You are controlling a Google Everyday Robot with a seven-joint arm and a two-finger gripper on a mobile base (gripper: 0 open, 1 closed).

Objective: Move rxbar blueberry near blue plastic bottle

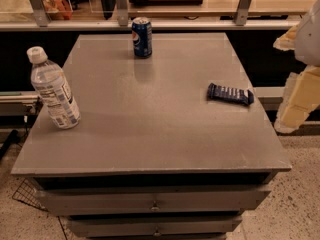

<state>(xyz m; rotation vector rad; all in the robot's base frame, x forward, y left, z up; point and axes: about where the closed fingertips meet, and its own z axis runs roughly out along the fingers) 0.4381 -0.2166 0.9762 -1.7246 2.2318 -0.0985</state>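
The rxbar blueberry [230,93] lies flat on the right side of the grey table top [150,114], in a dark navy wrapper with pale lettering. The blue plastic bottle [52,89] stands at the table's left edge, clear with a white cap and a white-and-blue label, leaning slightly. My gripper [298,98] shows as pale cream and white parts at the right edge of the view. It is off the table, to the right of the bar and apart from it. It holds nothing that I can see.
A blue Pepsi can [142,37] stands upright at the back middle of the table. A shelf with metal struts [150,14] runs behind the table. Drawers [155,201] sit under the top. A speckled floor lies at the right.
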